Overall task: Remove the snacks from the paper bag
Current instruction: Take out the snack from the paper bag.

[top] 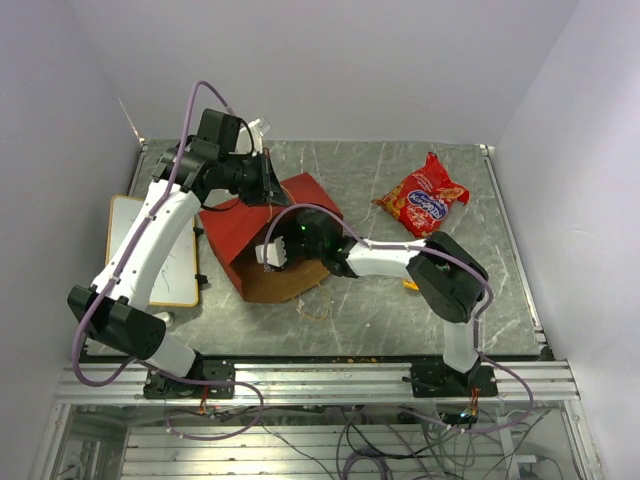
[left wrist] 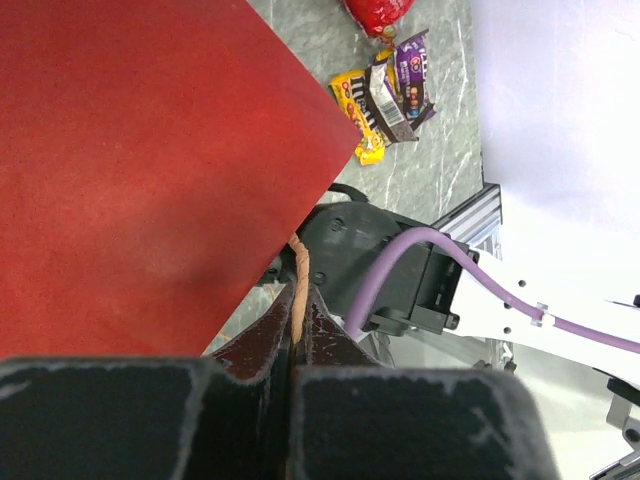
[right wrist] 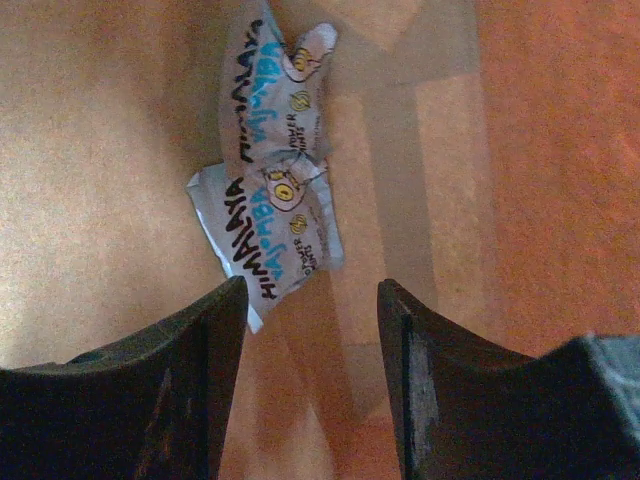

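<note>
The left gripper (left wrist: 298,340) is clamped tight on the thin twisted brown handle (left wrist: 300,275) of the tall red paper bag (left wrist: 150,170). The right gripper (right wrist: 312,300), jaws half parted and empty, is inside the bag, with two light-blue candy packets (right wrist: 272,200) at its 11 o'clock. The large red crinkly chip bag (top: 423,197) lies outside, at the bag's 2 o'clock.

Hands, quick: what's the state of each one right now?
Left hand: closed on the thin twisted brown handle of the red paper bag.
Right hand: open, empty, inside the bag over two light-blue candy packets.
</note>
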Motion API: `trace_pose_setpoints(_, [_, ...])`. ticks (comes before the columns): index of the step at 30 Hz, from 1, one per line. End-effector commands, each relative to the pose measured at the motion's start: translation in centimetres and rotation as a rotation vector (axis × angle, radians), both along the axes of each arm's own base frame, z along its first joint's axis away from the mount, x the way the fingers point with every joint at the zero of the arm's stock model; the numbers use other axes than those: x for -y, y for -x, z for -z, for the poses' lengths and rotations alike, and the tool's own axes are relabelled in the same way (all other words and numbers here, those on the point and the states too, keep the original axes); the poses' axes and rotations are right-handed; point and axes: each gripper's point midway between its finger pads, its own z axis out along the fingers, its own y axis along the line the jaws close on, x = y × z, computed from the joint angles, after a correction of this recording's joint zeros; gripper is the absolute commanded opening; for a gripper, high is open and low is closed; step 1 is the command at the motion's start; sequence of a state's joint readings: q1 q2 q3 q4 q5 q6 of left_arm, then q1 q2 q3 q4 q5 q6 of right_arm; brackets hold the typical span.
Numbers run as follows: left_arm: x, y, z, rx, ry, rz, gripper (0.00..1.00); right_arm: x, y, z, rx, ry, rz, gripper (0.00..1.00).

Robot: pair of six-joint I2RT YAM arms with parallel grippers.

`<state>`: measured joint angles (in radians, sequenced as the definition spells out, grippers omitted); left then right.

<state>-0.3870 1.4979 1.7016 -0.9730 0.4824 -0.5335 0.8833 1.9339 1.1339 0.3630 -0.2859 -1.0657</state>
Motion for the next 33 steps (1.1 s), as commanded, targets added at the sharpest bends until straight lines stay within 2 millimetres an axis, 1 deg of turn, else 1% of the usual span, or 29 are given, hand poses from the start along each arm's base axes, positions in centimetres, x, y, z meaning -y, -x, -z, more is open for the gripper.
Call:
trace_pose_setpoints(1, [-0.3,0.4,-0.4,0.003,-0.010,0.030,0.07,-0.9,0.7,2.7,0.029,0.131,-0.136,0.53])
trace_pose_setpoints(3, [-0.4,0.6,-0.4,0.006,-0.017,0.039,0.07,-0.7,0.9,3.5,0.016,0.169,-0.165,0.53])
trace_pose_setpoints(6, [-0.5,0.8,-0.4,0.007,-0.024,0.050,0.07,-0.6,0.8,3.5,0.025,0.187,-0.180,0.53])
trace_pose_setpoints(7, [-0.5,0.8,-0.3,0.007,-0.023,0.052,0.07,-0.5,0.7,4.8,0.008,0.208,-0.182,0.53])
trace_pose_setpoints(11, [-0.2,0.9,-0.4,0.005,-0.007,0.069,0.07,-0.5,-0.2,5.6,0.032,0.239,-0.164,0.52])
trace_pose_setpoints(14, [0.0,1.1,-0.5,0.004,0.007,0.076,0.07,-0.7,-0.4,6.3,0.047,0.270,-0.178,0.52])
trace_pose_setpoints(17, [0.1,1.2,-0.6,0.000,0.014,0.081,0.07,-0.7,-1.2,7.0,0.084,0.307,-0.157,0.51])
trace_pose_setpoints(23, [0.1,1.6,-0.8,-0.003,0.028,0.079,0.07,-1.3,-2.3,7.4,0.139,0.323,-0.139,0.49])
trace_pose_setpoints(26, [0.1,1.8,-0.9,-0.005,0.033,0.077,0.07,-1.8,-3.3,7.5,0.173,0.318,-0.100,0.46])
trace_pose_setpoints(31, [0.1,2.1,-0.8,-0.014,0.043,0.069,0.07,-2.8,-4.2,7.2,0.203,0.272,-0.069,0.39])
trace_pose_setpoints(32, [0.1,2.2,-0.8,-0.015,0.046,0.067,0.07,-3.0,-4.4,7.1,0.202,0.253,-0.055,0.37])
trace_pose_setpoints(33, [0.1,2.2,-0.8,-0.018,0.051,0.065,0.07,-3.2,-4.7,7.0,0.201,0.234,-0.038,0.32])
